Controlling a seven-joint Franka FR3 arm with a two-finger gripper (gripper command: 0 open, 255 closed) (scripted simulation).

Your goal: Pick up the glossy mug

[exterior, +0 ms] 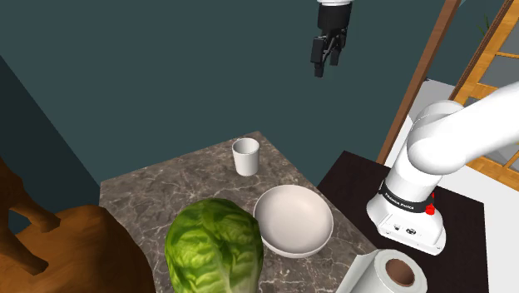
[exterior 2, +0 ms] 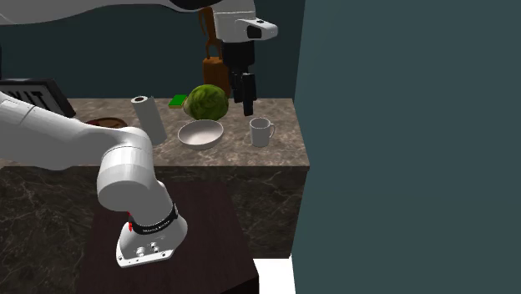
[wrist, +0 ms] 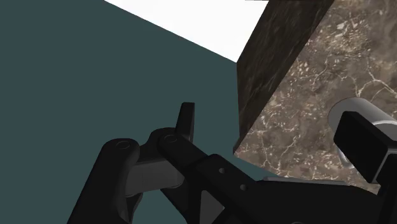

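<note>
White and glossy, the mug stands on the stone table well below the hand, which hangs released and empty; probably light, rigid, slippery; pinch one wall at the rim.

Nothing reads clearly; the black band round the arm's base, beside the paper towel roll, carries white lettering too small to read; a dark panel beyond that roll bears cut-off white letters.
</note>
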